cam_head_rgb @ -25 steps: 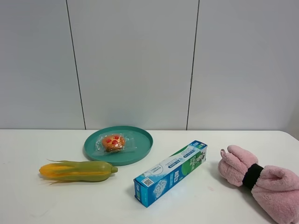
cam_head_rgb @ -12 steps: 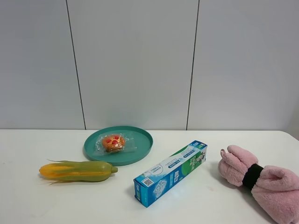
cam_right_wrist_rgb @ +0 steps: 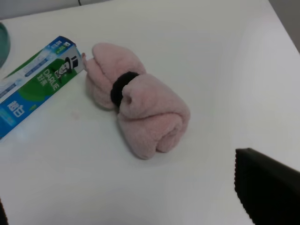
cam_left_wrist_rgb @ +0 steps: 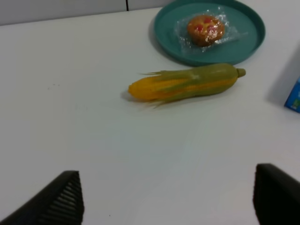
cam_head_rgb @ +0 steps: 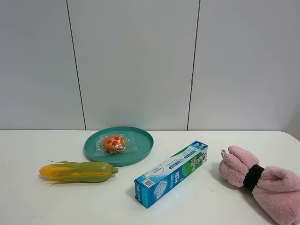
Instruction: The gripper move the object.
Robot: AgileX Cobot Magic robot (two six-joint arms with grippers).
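The pastry point(cam_head_rgb: 114, 143) is small, round and orange-brown with red bits, sealed in clear plastic. It lies on the teal plate point(cam_head_rgb: 140, 152) at the back left of the table. It also shows in the left wrist view point(cam_left_wrist_rgb: 205, 30), far from my left gripper point(cam_left_wrist_rgb: 164, 206), whose black fingertips point(cam_left_wrist_rgb: 56, 201) stand wide apart and empty above bare table. My right gripper point(cam_right_wrist_rgb: 136, 206) is open and empty, with one black fingertip point(cam_right_wrist_rgb: 267, 187) showing near the pink towel. Neither arm shows in the exterior high view.
A yellow-green corn cob point(cam_head_rgb: 77, 171) lies in front of the plate. A blue-green toothpaste box point(cam_head_rgb: 171, 173) lies diagonally at the middle. A rolled pink towel point(cam_head_rgb: 260, 182) with a black band lies at the right. A grey panelled wall stands behind the table.
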